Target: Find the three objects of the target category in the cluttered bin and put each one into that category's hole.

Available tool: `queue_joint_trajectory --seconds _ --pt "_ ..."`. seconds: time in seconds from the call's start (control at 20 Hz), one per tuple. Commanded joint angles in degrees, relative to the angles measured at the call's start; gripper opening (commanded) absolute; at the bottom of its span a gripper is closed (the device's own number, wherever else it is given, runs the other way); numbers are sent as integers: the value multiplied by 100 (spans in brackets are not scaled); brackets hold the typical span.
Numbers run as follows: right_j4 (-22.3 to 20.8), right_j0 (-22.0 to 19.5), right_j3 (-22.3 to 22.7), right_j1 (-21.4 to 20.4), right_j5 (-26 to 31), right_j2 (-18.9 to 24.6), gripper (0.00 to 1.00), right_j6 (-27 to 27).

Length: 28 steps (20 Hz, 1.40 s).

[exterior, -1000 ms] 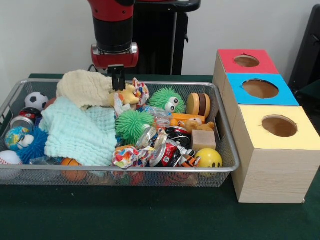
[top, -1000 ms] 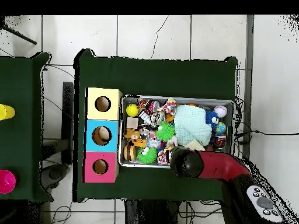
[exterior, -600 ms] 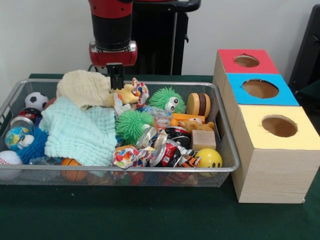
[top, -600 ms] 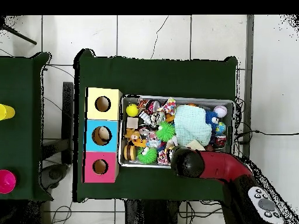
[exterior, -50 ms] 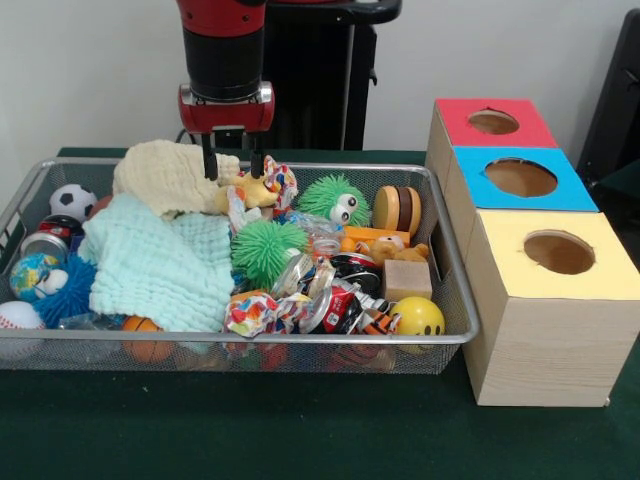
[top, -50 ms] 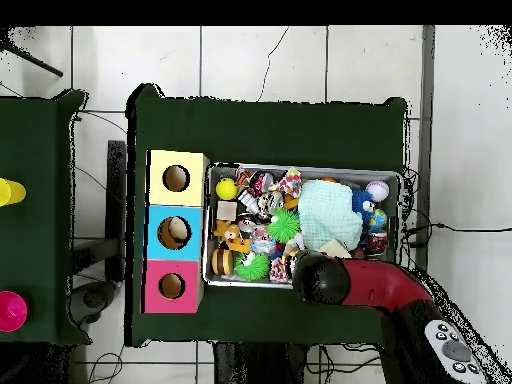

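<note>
The wire bin holds a jumble of toys, and it shows in the overhead view as the bin too. My gripper hangs open over the bin's far side, empty. One finger is beside the cream cloth, the other just above a yellow duck toy. Nearby lie a green fuzzy toy with an eye, a green spiky ball, a wooden block and a yellow smiley ball. From above, the red arm covers the gripper.
A mint cloth covers the bin's left middle, with a soccer ball, a globe ball and a baseball beside it. To the right stand three boxes with holes: red, blue and yellow.
The gripper, shut a second ago, has risen slightly and its fingers have spread apart. Nothing in the bin has moved.
</note>
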Motion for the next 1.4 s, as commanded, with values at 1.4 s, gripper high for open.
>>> queue_joint_trajectory --seconds 1.4 --pt "118 223 -67 648 -498 -84 100 869"
